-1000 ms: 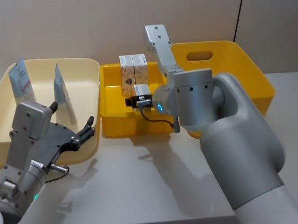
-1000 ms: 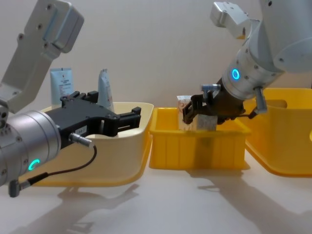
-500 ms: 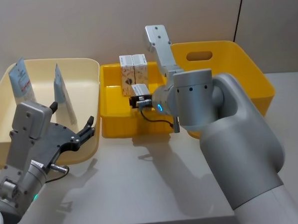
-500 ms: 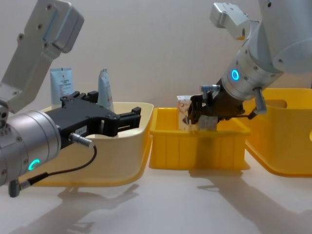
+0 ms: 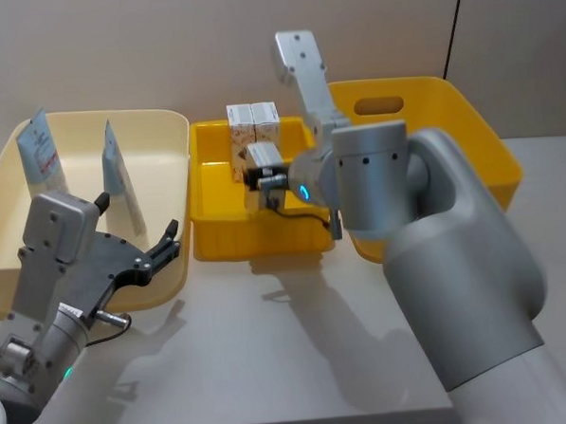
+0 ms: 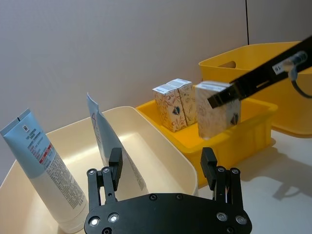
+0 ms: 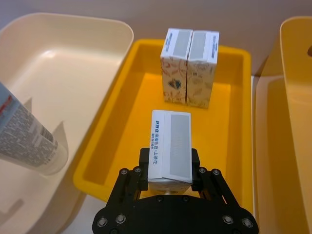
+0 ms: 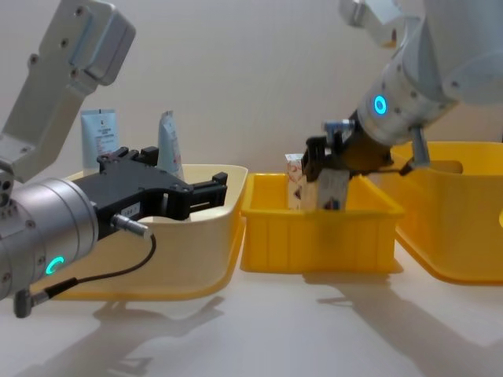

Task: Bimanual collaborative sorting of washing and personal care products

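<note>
My right gripper (image 7: 170, 168) is shut on a small white carton (image 7: 170, 144), holding it upright just above the yellow tray (image 5: 208, 225). In the chest view this carton (image 8: 332, 188) hangs at rim height under the right gripper (image 8: 330, 161). Two more patterned cartons (image 5: 252, 128) stand side by side at the tray's back wall. Two pale blue-and-white tubes (image 5: 43, 153) (image 5: 120, 178) stand upright in the cream tub (image 5: 163, 275). My left gripper (image 6: 162, 168) is open and holds nothing, hovering at the tub's near right corner.
A large deep yellow bin (image 5: 468, 126) with a handle slot stands right of the tray. Tub, tray and bin sit in a row touching each other. Bare white tabletop (image 5: 271, 346) lies in front of them.
The right gripper has lifted its carton up from low in the tray and carried it slightly toward the back left. The left arm has not moved.
</note>
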Available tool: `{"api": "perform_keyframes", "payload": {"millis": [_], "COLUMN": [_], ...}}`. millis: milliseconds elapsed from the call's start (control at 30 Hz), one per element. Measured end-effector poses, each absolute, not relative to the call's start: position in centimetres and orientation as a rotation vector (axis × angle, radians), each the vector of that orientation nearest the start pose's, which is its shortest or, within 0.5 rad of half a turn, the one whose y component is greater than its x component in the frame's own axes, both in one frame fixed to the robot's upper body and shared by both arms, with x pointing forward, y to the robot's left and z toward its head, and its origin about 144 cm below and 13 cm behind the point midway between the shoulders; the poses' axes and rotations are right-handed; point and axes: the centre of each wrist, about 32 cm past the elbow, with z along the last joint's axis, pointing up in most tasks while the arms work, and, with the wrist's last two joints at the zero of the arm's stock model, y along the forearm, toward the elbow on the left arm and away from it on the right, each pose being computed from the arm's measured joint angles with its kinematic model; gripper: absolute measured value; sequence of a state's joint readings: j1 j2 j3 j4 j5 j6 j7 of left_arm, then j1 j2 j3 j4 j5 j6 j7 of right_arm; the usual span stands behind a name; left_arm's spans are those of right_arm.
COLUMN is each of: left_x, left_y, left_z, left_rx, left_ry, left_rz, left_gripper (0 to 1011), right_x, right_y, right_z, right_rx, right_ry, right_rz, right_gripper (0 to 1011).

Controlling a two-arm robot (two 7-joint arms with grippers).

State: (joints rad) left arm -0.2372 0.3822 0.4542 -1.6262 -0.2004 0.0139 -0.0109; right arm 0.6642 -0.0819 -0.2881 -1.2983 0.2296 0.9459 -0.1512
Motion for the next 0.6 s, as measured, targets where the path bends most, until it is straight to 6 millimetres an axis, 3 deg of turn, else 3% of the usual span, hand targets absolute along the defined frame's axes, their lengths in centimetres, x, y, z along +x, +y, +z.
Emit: {"api": "perform_keyframes", "payload": {"millis": [600], "left_x": [49.2], "left_y": [19.8], "left_z": [120.4], "left_rx": [0.061], "left_ry": [-0.268], "left_rz": [1.124], "left_gripper": [999], "right_x": [59.2], "right_y": [-12.1], "right_z": [137.2], "right_rx": [-0.303], "right_ry": [0.203], "right_rz": [-1.313], "right_gripper": [444]}}
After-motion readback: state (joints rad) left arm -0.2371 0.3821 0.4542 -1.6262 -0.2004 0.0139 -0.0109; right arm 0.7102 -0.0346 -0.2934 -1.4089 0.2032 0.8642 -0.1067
